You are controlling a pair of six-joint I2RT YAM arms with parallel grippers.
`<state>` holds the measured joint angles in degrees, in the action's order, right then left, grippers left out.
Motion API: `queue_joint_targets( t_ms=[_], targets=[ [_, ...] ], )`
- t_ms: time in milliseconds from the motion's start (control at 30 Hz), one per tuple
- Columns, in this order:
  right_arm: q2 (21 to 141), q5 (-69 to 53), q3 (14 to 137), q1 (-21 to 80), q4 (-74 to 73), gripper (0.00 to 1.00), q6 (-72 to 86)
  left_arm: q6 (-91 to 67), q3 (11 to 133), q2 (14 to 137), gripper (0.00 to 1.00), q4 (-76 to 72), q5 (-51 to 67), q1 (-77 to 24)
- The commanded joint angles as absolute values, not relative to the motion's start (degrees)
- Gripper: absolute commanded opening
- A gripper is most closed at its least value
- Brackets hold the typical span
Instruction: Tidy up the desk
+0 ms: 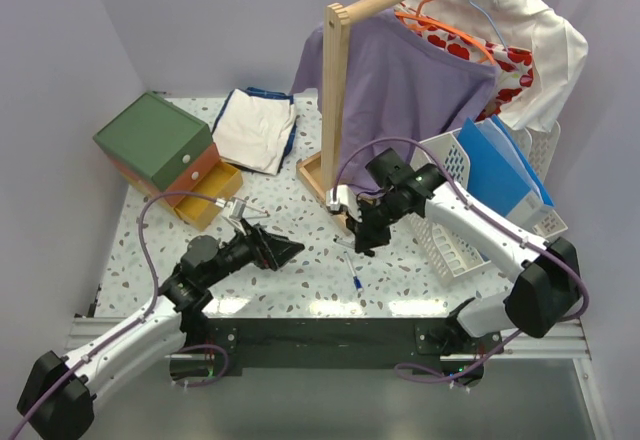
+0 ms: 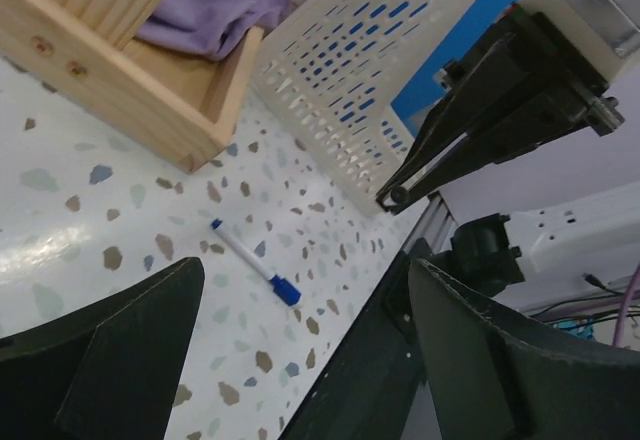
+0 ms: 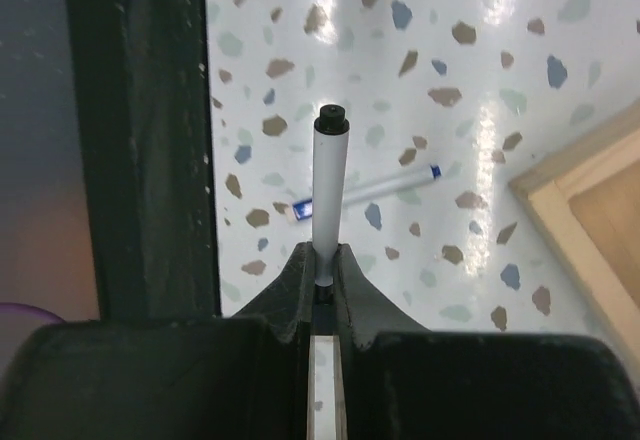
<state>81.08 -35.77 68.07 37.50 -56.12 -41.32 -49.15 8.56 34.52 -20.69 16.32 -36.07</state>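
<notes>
The right hand (image 3: 320, 257) was clamped tight on a slim white pen with a black end (image 3: 328, 175), which stuck straight out past its fingertips. The hand hung well above the desk (image 1: 300, 285), a glossy white tabletop flecked with grey, brown and black. It was roughly midway along the desk and towards the near edge.

Just nearer than that hand, a second white pen with a blue cap (image 1: 355, 279) lay flat on the desk. It lay close to the black front rail (image 1: 330, 335) and nothing touched it.

The left hand (image 1: 293, 250) hovered well above the desk, to the left of the lying pen. Its jaws stood wide apart and empty, and it pointed towards the right edge.

Behind the right hand stood the base of a pale wooden clothes rail (image 1: 335, 110) hung with a purple shirt (image 1: 410, 70). Along the right edge sat a white perforated plastic basket (image 1: 442, 252) holding blue folders (image 1: 500, 170).

In the far left corner was a green-topped wooden drawer box (image 1: 155, 140) with its yellow drawer (image 1: 212, 200) pulled open. A folded white cloth (image 1: 255, 130) lay by the far edge.
</notes>
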Motion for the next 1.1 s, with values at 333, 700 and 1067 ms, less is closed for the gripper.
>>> queue_joint_targets(
  t_ms=[333, 700, 1067],
  targets=[
    [88.2, -51.9, 79.6, 40.2, -44.4, 0.00, -16.6, -53.2, 15.3, 44.7, 0.81, -41.0, 2.8, -45.9],
    [87.5, -56.2, 77.3, 40.3, -41.0, 0.00, -14.4, -52.6, 16.2, 45.1, 0.52, -42.1, -2.5, -47.1],
    [84.6, -45.8, 77.9, 40.3, -45.4, 0.82, -20.7, -47.5, 21.5, 38.6, 0.00, -20.8, -9.5, -47.0]
  ],
)
